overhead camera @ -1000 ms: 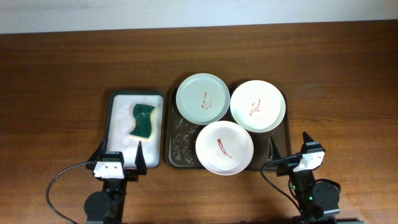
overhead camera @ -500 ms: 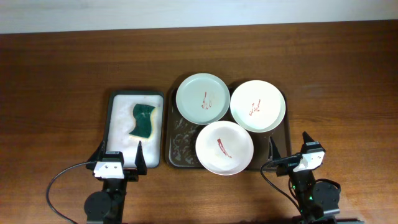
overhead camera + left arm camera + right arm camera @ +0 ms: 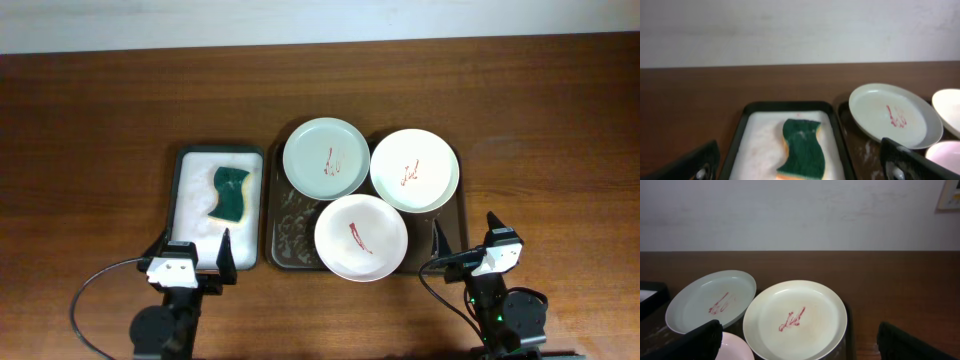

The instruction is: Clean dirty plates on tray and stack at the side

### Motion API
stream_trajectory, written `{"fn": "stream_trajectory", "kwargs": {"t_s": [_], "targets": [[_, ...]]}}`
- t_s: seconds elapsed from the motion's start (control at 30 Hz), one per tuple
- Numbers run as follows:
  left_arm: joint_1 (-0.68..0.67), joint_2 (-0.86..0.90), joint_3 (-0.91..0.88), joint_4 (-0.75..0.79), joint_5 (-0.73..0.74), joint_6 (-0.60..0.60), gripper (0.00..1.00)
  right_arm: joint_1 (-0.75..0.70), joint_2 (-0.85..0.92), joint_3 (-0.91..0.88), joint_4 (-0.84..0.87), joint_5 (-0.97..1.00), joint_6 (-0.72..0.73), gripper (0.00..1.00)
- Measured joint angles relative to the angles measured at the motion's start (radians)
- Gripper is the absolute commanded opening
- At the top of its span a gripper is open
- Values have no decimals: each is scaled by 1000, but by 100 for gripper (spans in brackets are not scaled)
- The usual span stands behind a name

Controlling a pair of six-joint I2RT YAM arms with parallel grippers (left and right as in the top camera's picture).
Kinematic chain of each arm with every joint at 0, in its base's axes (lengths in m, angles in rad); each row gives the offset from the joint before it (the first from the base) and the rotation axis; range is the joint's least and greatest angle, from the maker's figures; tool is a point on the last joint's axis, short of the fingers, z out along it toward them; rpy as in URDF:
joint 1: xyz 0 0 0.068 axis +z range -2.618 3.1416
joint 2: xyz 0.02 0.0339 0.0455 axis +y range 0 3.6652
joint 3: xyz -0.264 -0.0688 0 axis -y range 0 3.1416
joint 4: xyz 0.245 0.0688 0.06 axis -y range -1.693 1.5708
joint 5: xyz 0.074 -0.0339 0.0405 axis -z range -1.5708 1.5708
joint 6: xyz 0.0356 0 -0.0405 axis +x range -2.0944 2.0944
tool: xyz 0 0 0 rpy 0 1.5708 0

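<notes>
Three dirty plates with red smears lie on the dark tray: a pale green plate at the back left, a white plate at the back right, a pale pink plate in front. My left gripper is open and empty near the front edge, just before the small white tray. My right gripper is open and empty at the dark tray's front right corner. The left wrist view shows the green plate. The right wrist view shows the green plate, the white plate and the pink plate's edge.
A small white tray with a black rim lies left of the dark tray and holds a green sponge, also seen in the left wrist view. Brown wooden table all round; a pale wall at the back.
</notes>
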Motion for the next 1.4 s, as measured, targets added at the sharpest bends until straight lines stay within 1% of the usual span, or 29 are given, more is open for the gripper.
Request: {"fn": "stream_trajectory", "kwargs": {"t_s": [0.13,0.27,0.4,0.53,0.63,0.8,0.97,1.1,1.17,1.27,1.4], "targets": [[0,109,127,-63,0,0,100,0,0,0,-1,0,0,99],[0,263,246,-132,2,0,99,1,0,0,-2,0,0,99],[0,381,311,-150,24,0,99,1,0,0,3,0,6,99],[0,473,367,-182,35,0,99,1,0,3,-4,0,47,99],[0,527,386,-195,49,0,100,1,7,48,-80,0,60,99],[0,599,431,-251,56,0,99,1,121,235,-272,-11,66,99],[0,682,549,-369,59,0,99,1,399,538,-506,-57,66,99],[0,735,639,-502,60,0,99,1,620,817,-780,-121,67,99],[0,742,665,-549,60,0,99,1,695,916,-841,-146,66,99],[0,742,668,-587,61,0,99,1,775,947,-861,-171,66,99],[0,742,669,-580,76,0,99,2,819,947,-871,-189,66,99]]}}
